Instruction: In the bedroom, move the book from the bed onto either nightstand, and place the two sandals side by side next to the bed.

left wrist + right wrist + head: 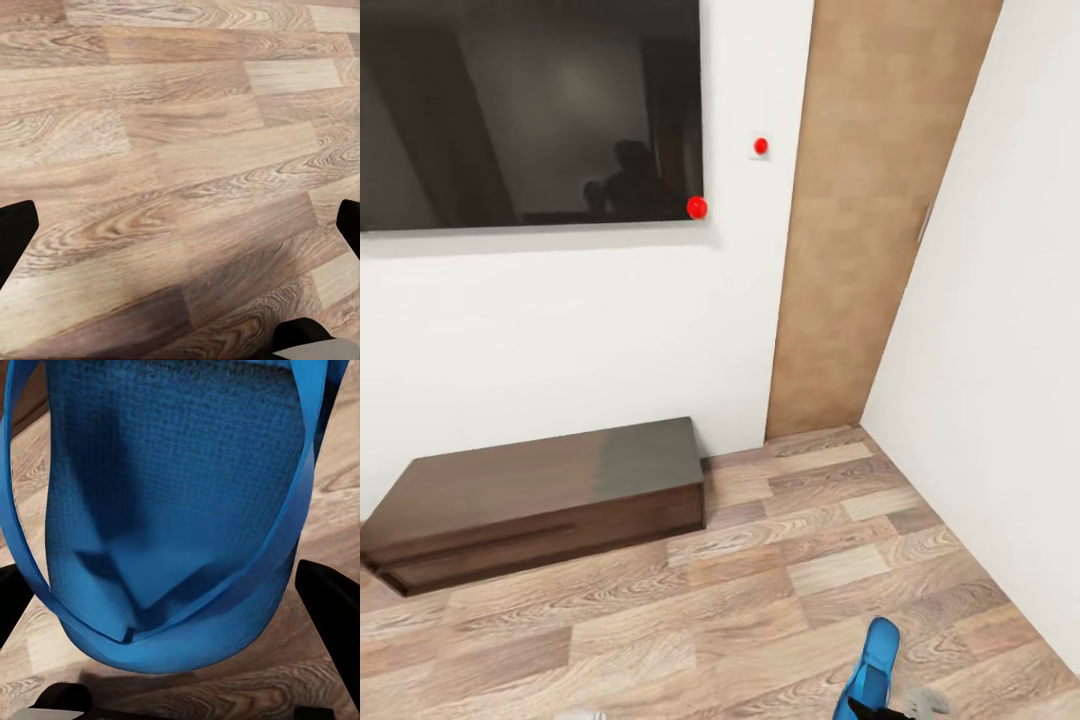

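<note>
Sandal (172, 510) between right tool (176, 607) fingers

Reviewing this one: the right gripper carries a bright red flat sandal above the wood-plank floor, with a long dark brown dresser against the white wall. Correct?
Not quite: the flat sandal is bright blue, not red, as the right wrist view shows close up between the right gripper's fingers. The rest stands: it is above the wood-plank floor, and the long dark brown dresser sits against the white wall.

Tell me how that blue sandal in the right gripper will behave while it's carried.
The sandal is probably light: thin flat sole. Its slim straps look bendy, so it may swing or twist. The textured footbed likely grips fairly well, though how firmly the right gripper holds it is unclear.
</note>
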